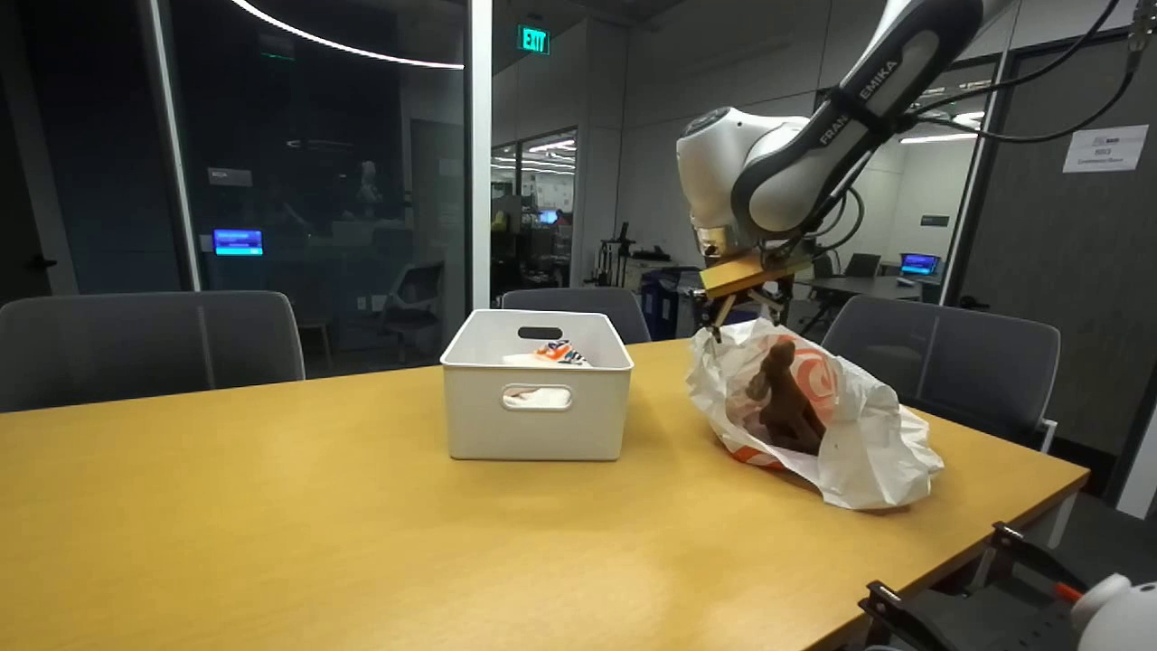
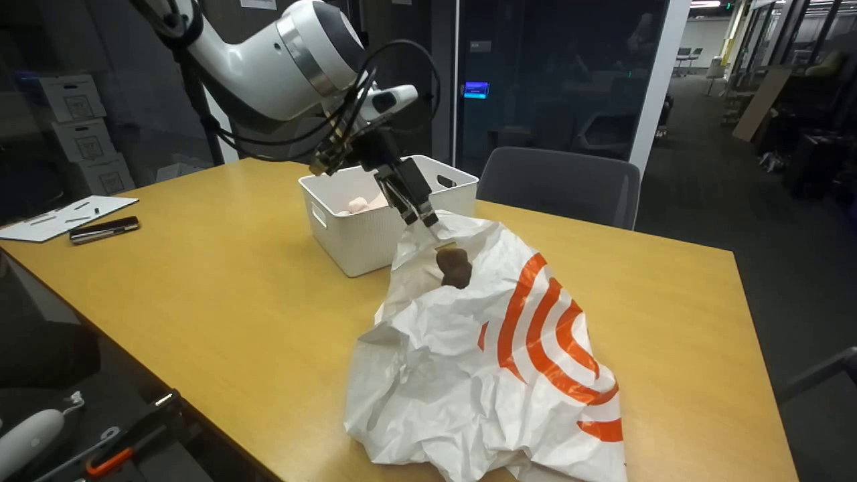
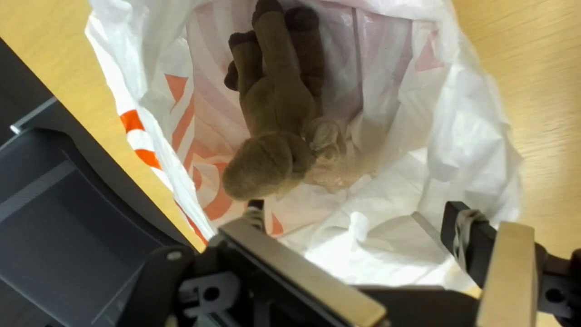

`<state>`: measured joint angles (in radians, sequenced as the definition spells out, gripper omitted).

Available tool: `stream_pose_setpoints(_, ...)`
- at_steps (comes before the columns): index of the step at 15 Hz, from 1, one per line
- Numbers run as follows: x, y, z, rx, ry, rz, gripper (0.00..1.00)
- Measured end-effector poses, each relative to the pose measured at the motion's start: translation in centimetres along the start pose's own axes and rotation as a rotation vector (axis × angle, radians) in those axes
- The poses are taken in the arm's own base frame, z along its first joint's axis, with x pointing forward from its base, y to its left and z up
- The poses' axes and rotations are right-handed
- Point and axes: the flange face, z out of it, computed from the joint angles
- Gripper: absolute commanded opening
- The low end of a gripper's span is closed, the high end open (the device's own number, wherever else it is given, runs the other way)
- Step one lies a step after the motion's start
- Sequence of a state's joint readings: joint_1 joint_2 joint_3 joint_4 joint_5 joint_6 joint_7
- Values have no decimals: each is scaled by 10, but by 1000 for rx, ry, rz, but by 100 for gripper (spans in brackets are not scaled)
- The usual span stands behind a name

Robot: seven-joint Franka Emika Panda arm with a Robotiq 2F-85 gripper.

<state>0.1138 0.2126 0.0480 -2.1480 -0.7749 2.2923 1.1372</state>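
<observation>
- Table [image 1: 316, 506], bearing an open white bag [image 2: 442, 375]: thin, light plastic by the look of it, slippery and apt to bunch up.
- Plush toy [image 3: 281, 104], brown, inside the bag: likely light, soft and sturdy; your surest hold is probably around the neck or torso.
- Gripper [image 3: 356, 206], at the bag's mouth: your jaws stand wide apart, one side near the toy's head.

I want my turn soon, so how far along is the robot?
Maybe done: the white rectangular plastic bin has a pale thing and an orange-patterned thing inside.
In hand: nothing yet; the robot's open black fingers hang at the mouth of the crumpled white plastic bag with orange stripes.
Left, perhaps: gripping the brown plush long-legged animal, which is inside that bag.
</observation>
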Motion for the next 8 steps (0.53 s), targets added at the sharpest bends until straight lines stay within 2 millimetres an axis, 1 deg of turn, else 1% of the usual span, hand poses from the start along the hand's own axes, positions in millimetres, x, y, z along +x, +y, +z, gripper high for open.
stream_pose_setpoints(3, -6, -27, -55, 59, 76, -115, 100)
stream_pose_setpoints(6, -8, -66, -113, 128, 169, -251, 100)
stream_pose_setpoints(8, -4, -93, -148, 172, 229, -347, 100)
